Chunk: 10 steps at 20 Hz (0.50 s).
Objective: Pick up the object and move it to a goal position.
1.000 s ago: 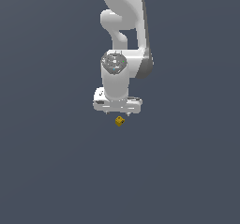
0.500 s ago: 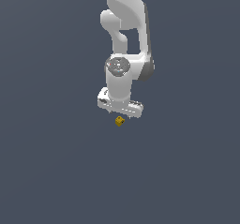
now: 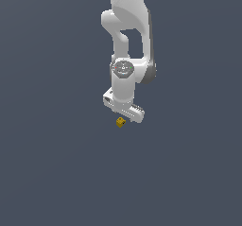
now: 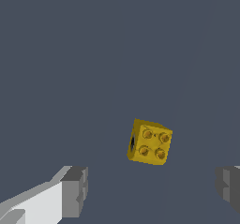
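Looking across the scene, we find flat slate-grey ground [image 3: 56, 173] running unbroken to every edge, with wide room on all sides of the arm. Nearest us lies the yellow-gold cube [image 3: 120, 122], tiny against the arm and just beneath the gripper [image 3: 124, 112]. From the wrist view the cube [image 4: 149, 142] is blocky with four round studs on one face and a dark hole on another. It sits untouched beyond the grey fingertips [image 4: 75, 190], which stand spread wide. Behind rises the smooth, glossy white arm [image 3: 127, 40].
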Motion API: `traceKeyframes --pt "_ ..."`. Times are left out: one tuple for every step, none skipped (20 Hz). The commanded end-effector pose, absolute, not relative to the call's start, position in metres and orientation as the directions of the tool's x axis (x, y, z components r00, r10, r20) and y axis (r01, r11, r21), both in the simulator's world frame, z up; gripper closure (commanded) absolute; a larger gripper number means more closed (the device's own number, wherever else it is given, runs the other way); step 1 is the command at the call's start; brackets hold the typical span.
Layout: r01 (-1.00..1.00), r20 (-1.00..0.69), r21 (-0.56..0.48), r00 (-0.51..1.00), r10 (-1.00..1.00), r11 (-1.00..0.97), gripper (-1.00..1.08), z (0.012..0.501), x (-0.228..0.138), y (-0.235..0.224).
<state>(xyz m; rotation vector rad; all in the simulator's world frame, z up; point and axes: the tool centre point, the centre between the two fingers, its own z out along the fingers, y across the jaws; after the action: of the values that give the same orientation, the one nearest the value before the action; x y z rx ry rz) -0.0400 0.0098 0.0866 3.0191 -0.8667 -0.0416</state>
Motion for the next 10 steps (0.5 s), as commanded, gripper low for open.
traceKeyframes --pt "-0.576 -0.018 0.006 0.817 -0.576 -0.817 -0.92 0.0823 -0.0422 0.0115" --pt "-0.591 -0.015 0.005 0.807 -0.591 -0.807 -0.92 0.0809 -0.043 0.0121" --pt "-0.604 -0.013 0.005 0.797 -0.604 -0.797 -0.92 0.0795 -0.0437 0.0126" --pt "-0.617 -0.011 0.004 0.787 -0.617 -0.787 -0.92 0.0783 -0.0444 0.0131" --pt "-0.628 -0.009 0.004 0.778 -0.628 -0.779 -0.92 0.0772 -0.0451 0.0135" --pt "-0.637 -0.007 0.003 0.77 -0.637 -0.77 -0.92 0.0762 -0.0457 0.0139" --pt "-0.646 -0.006 0.002 0.763 -0.646 -0.763 -0.92 0.0753 -0.0462 0.0142" --pt "-0.654 -0.004 0.002 0.757 -0.654 -0.757 -0.92 0.0746 -0.0466 0.0145" --pt "-0.661 -0.003 0.001 0.751 -0.661 -0.751 -0.92 0.0739 -0.0471 0.0147" --pt "-0.666 -0.002 0.001 0.746 -0.666 -0.746 -0.92 0.0733 -0.0474 0.0149"
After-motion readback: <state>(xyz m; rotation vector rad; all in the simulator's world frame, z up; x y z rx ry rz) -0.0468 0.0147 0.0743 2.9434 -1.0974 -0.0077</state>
